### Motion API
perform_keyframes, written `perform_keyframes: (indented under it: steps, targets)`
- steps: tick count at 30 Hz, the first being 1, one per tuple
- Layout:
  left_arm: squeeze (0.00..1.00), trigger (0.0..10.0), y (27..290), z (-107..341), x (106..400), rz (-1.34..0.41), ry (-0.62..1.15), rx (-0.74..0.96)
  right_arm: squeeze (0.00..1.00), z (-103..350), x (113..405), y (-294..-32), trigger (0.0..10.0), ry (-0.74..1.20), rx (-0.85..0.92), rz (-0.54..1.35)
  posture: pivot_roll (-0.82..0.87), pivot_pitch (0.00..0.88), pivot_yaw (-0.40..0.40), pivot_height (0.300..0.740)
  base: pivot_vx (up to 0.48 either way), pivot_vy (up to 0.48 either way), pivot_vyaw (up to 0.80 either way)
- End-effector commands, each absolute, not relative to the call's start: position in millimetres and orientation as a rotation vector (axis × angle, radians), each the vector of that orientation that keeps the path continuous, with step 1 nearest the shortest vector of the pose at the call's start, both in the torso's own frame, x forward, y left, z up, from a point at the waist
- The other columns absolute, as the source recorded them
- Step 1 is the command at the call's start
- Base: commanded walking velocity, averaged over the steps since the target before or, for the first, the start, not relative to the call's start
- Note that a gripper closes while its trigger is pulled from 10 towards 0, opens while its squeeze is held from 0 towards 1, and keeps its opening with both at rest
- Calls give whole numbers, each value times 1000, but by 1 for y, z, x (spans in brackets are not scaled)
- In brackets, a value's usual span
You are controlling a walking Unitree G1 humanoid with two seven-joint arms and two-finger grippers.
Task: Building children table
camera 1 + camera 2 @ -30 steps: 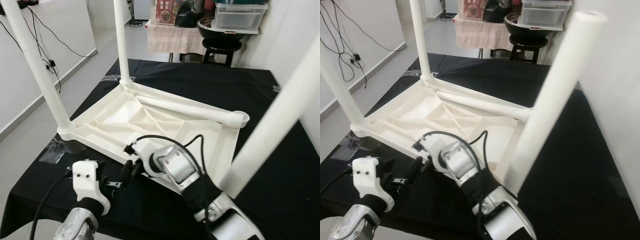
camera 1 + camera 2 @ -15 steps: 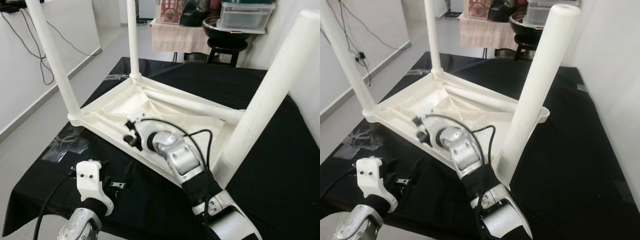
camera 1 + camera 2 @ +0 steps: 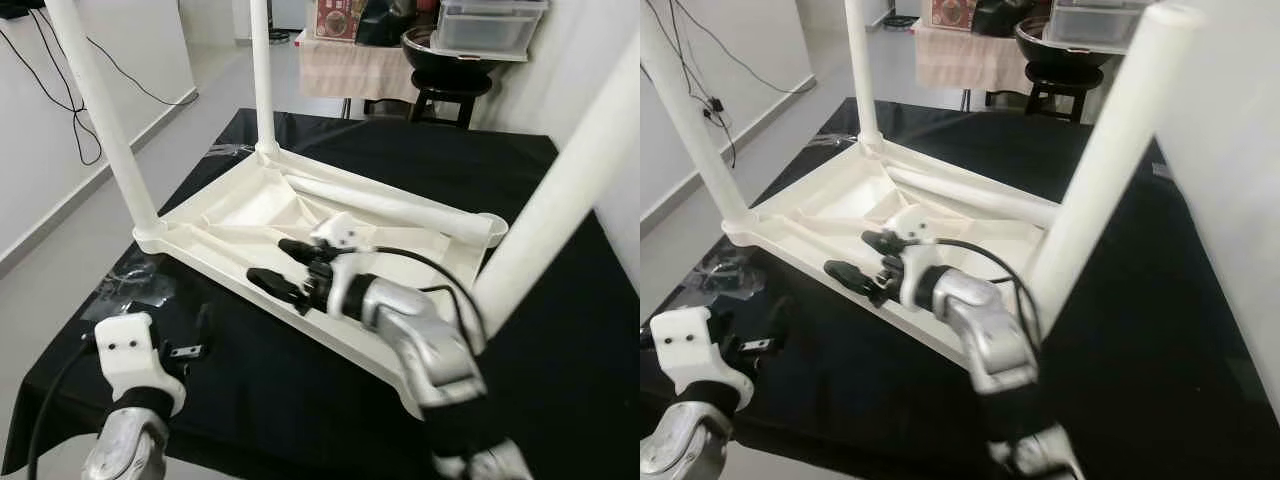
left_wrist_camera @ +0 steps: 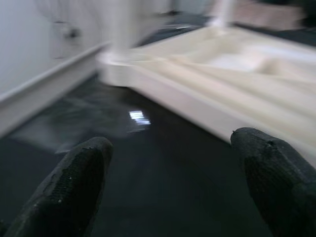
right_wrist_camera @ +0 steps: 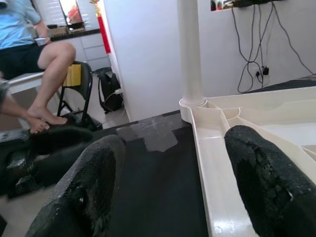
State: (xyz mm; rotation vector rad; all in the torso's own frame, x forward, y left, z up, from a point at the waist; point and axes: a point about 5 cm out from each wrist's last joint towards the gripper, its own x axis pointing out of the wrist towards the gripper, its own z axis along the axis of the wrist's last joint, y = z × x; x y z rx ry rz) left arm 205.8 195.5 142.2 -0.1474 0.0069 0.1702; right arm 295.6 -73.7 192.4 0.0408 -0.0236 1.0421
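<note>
In the left eye view, the white children's table [image 3: 290, 215] is lying upside down on the black-covered bench [image 3: 560, 330], its ribbed underside facing up. Three legs are standing upright in their corner sockets: the near-left leg [image 3: 100, 110], the far leg [image 3: 262, 70] and the near-right leg [image 3: 560, 200]. A fourth leg [image 3: 395, 208] is lying flat across the underside, reaching toward the open socket at the far right corner. The right gripper [image 3: 290, 268] is hovering at the table's near rim, its jaws spread apart and holding nothing; one finger is sitting just over the rim and the other just outside it. The left gripper [image 3: 190, 338] is hanging low over the bench, near the front edge and well apart from the table.

The right eye view is showing the same layout, with a stool [image 3: 1060, 75] standing beyond the bench.

In the left wrist view, the left gripper's two black fingers [image 4: 74, 182] are standing wide apart with only dark cloth between them, the table rim blurred ahead.

In the right wrist view, the right gripper's fingers [image 5: 256, 173] are likewise gaping open, one just above the white rim; a person [image 5: 34, 54] is sitting on a chair beyond.
</note>
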Motion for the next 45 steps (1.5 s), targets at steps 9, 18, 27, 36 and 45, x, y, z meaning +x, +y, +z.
perform_keyframes:
  steps: [9, 18, 27, 36, 45]
  targets:
    - [0, 10000, 198, 143, 204, 170, 3, -103, 0, 176, 240, -110, 10000, 46, 164, 1361, -49, 83, -3, 740, 0, 348, 0]
    - [0, 10000, 196, 144, 206, 138, -8, -76, 0, 168, 223, -153, 10000, 250, 63, 1481, -59, 71, -4, 740, 0, 0, -622]
    - [0, 10000, 191, 146, 207, 76, -23, -72, 0, 179, 219, -209, 10000, 421, -153, 1456, -69, 66, -6, 740, 0, 0, -800]
    - [0, 10000, 190, 145, 208, 57, -29, -67, 0, 183, 227, -252, 10000, 597, -398, 1268, -80, 64, 0, 740, 0, 0, -605]
    - [0, 10000, 185, 147, 207, -5, -36, -43, 0, 191, 260, -286, 10000, 672, -591, 899, -74, 67, 7, 740, 0, 0, 0]
